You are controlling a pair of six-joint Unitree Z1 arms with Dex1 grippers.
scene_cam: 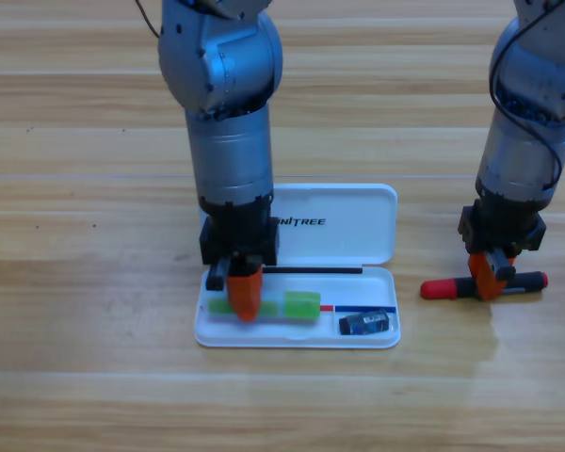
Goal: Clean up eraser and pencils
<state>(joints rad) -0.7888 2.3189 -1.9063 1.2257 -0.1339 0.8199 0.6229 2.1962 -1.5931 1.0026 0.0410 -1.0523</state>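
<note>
The white case lies open at the table's middle, with its lid towards the back. My left gripper holds the pale green marker just over the tray, its bright green end pointing right. My left gripper points straight down onto that marker's left half and hides part of it. The dark eraser sits in the tray's right end. To the right of the case, the red marker with a black end lies flat on the table. My right gripper stands over the marker's middle, touching or nearly touching it.
The left arm's grey body rises over the case's back left part. The right arm comes down at the far right. Bare wooden table surrounds the case on the left and in front.
</note>
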